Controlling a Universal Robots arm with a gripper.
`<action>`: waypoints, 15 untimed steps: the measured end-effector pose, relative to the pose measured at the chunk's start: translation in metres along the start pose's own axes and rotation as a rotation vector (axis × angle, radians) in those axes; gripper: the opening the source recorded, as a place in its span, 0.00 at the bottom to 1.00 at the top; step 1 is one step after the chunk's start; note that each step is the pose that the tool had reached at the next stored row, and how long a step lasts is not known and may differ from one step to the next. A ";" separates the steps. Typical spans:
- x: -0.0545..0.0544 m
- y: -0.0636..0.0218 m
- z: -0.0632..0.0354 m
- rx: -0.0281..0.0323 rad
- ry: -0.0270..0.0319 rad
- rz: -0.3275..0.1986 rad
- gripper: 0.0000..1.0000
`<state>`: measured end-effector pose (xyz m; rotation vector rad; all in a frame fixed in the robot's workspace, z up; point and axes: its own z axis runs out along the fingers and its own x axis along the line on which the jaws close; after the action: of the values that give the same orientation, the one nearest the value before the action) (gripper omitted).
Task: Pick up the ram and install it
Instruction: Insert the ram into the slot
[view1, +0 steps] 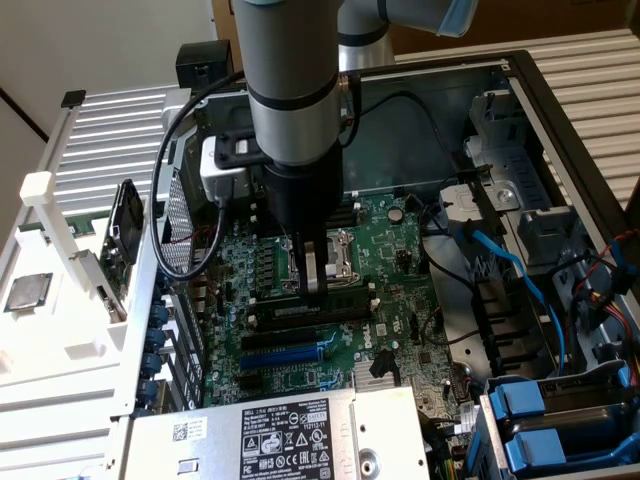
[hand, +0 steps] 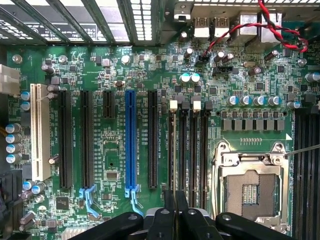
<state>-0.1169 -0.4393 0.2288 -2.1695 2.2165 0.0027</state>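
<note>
Green motherboard (view1: 400, 300) fills an open computer case. To the exterior view's left of the fingers, and a little nearer the viewer, runs a blue expansion slot (view1: 285, 355), with long black slots between it and them. At centre the gripper (view1: 314, 285) points straight down, its fingers pinched nearly together on the ram (view1: 345, 292). The ram stands on edge under the fingertips along the memory slots (hand: 192, 150). Just beyond the fingers sits the silver processor socket (view1: 340, 255). Well to their right, blue cables (view1: 500, 262) cross the case.
</note>
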 end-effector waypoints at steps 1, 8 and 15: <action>0.000 0.0000 0.0002 0.0000 0.0000 0.000 0.12; 0.000 0.0000 0.0010 -0.0001 -0.0002 0.000 0.12; 0.000 0.0000 0.0011 0.0000 -0.0004 0.000 0.12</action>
<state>-0.1169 -0.4394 0.2278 -2.1693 2.2163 0.0032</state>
